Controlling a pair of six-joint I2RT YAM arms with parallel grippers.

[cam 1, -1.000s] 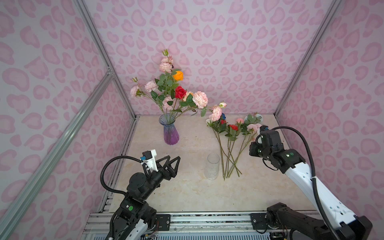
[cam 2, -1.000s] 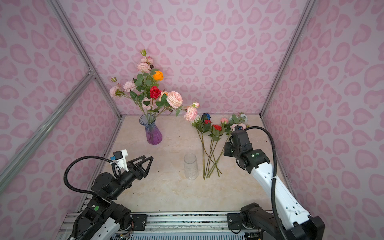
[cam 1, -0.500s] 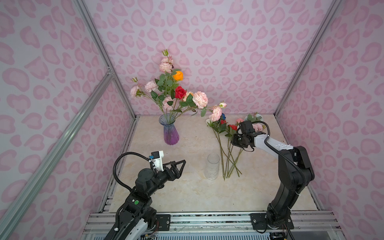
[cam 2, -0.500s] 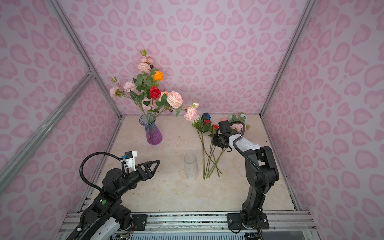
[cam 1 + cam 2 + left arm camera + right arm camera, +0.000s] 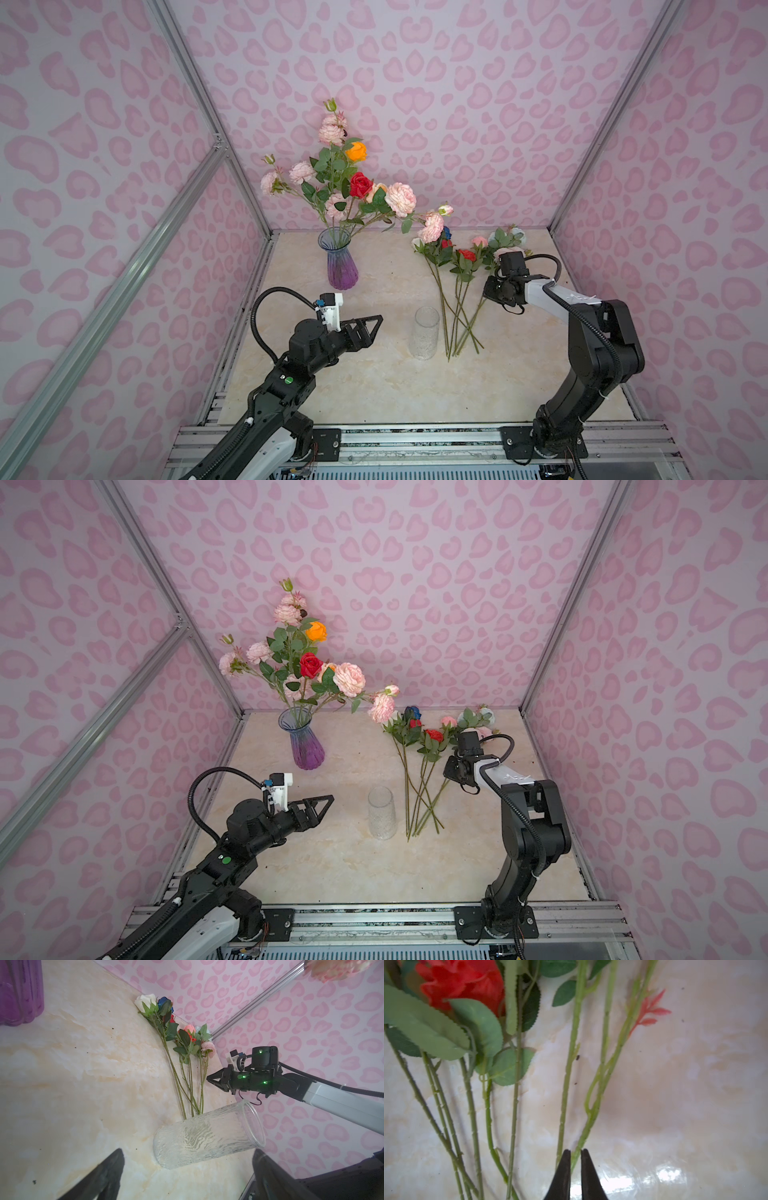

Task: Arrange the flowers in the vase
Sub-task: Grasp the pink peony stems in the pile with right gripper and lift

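The purple vase (image 5: 341, 266) (image 5: 306, 748) stands at the back left and holds a bunch of pink, red and orange flowers (image 5: 359, 185). Several loose flowers (image 5: 457, 257) (image 5: 424, 739) (image 5: 187, 1043) lie on the table at the right, stems toward the front. My right gripper (image 5: 486, 293) (image 5: 446, 771) (image 5: 575, 1150) is low over those stems, jaws slightly open around one thin green stem (image 5: 588, 1124). My left gripper (image 5: 372, 330) (image 5: 324, 810) (image 5: 188, 1151) hovers open and holds nothing, pointing at a clear glass vase (image 5: 424, 338) (image 5: 207, 1136).
The clear glass vase (image 5: 381, 818) stands upright just left of the stem ends. Pink patterned walls with metal posts (image 5: 598, 137) close in the table on three sides. A metal rail (image 5: 415, 440) runs along the front edge.
My right gripper has dropped from near the blooms to the stems and narrowed around one. The left arm has reached forward toward the clear glass vase, still open.
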